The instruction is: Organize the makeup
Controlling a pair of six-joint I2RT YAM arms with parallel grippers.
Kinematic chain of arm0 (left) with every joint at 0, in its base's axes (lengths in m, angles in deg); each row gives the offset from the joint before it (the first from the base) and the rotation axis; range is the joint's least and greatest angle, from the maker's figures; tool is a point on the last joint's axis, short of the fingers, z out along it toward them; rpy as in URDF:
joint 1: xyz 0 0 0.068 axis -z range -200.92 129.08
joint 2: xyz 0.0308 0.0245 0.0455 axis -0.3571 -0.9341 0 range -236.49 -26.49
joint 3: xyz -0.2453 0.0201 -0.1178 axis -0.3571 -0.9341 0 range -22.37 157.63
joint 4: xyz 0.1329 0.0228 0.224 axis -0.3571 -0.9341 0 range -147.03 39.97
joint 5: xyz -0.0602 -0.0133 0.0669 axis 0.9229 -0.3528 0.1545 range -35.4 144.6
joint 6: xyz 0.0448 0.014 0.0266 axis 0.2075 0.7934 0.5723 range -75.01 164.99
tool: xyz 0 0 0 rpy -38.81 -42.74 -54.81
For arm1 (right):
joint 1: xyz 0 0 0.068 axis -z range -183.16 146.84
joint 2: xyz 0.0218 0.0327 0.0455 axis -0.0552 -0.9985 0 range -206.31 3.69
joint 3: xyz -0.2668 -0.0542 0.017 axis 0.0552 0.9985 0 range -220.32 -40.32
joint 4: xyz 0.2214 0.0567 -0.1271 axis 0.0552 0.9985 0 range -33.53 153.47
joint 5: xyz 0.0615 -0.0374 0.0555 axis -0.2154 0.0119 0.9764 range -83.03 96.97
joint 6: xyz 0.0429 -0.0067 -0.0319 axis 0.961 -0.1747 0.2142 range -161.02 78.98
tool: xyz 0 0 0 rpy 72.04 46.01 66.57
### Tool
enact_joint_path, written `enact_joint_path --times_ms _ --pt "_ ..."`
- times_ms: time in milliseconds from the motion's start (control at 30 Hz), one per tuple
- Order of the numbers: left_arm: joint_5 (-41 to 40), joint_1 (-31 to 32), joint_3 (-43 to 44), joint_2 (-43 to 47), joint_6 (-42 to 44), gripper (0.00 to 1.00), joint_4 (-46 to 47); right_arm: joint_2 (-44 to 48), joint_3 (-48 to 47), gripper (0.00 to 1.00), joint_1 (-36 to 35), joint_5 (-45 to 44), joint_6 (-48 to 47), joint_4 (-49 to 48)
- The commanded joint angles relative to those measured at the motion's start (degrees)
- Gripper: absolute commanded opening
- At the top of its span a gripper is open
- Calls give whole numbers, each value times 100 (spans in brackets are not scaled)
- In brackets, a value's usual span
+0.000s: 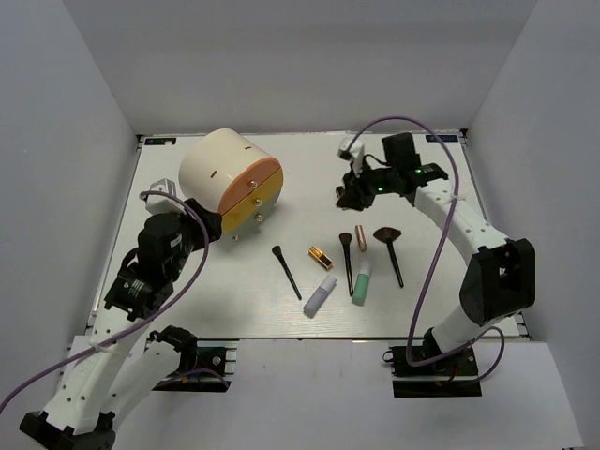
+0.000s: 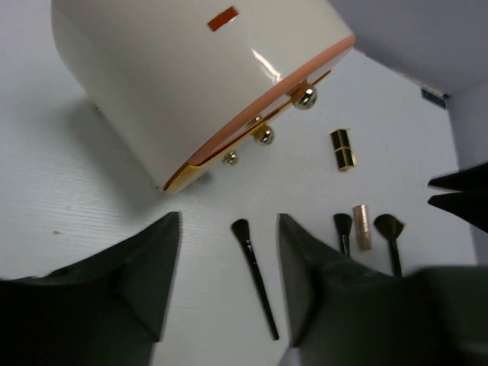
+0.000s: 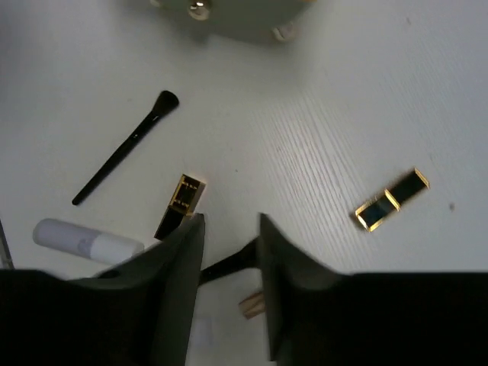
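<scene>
Both claws have their fingers apart and hold nothing. The left claw [image 2: 229,219] is near the cream round box [image 1: 220,169]. The right claw [image 3: 231,219] hangs over the desk [image 1: 234,314], where a lipstick [image 3: 180,204], a thin brush [image 1: 286,272], a lavender tube [image 1: 320,295] and a mint tube [image 1: 361,281] lie loose.

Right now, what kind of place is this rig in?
Likely a lab test cell: plain white walls box in the table, two arms bolted at its near edge, makeup laid out as props.

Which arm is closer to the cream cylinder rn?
Left. The left fingers sit open just short of the cylinder's orange front. The right fingers are well off to its right, over by a lipstick.
</scene>
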Motion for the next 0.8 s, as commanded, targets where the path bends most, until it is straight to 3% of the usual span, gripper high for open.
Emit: enact_joint_path --times_ms 0,100,133,167,200,267,300,433,767 --pt "-174 -37 -181 408 -494 58 -285 -61 -287 48 -478 -85 1031 -785" --pt "-175 -37 -383 759 -758 31 -469 -474 -814 60 -891 -402 1806 -1163" --pt "-157 -37 -462 830 -811 30 -514 -649 -928 63 -1084 -420 2340 -1224" --pt "-148 -37 -489 883 -855 31 -601 -738 -1051 67 -1172 -464 2571 -1295" --pt "-157 -37 -498 944 -925 51 -646 -817 -1244 71 -1269 -516 2747 -1321" --pt "-192 -37 -454 954 -979 66 -777 -1220 -1508 73 -1638 -630 3869 -1531" --pt "-192 -37 -428 928 -987 69 -822 -1222 -1631 74 -1683 -648 3874 -1585" --pt "-210 -37 -331 918 -996 73 -945 -1889 -2204 71 -1920 -816 5268 -1611" --pt "-324 -37 -331 998 -1067 74 -1086 -2198 -2415 68 -2254 -1246 6519 -1972"
